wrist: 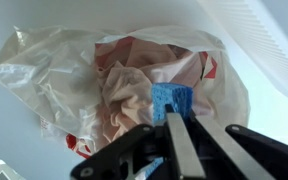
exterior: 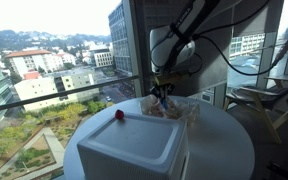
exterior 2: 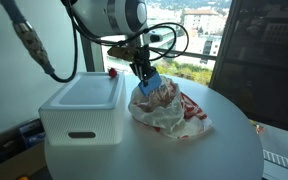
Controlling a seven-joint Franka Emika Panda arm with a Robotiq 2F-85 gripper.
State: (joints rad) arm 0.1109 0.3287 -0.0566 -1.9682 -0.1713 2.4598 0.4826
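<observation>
A blue sponge [wrist: 172,102] is pinched between the close-set fingers of the gripper [exterior 2: 144,73], over a crumpled plastic bag [exterior 2: 169,112] near the middle of the tabletop [exterior 2: 224,150], beside a white box [exterior 2: 84,105]. It is judged light, soft and squashy, best gripped across its flat sides.

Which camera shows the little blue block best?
The wrist view: the blue block sits big in the middle, pinched by the gripper over the plastic bag. In the first exterior view it is tiny: a small blue patch; in the second it shows clearly, but smaller.
</observation>
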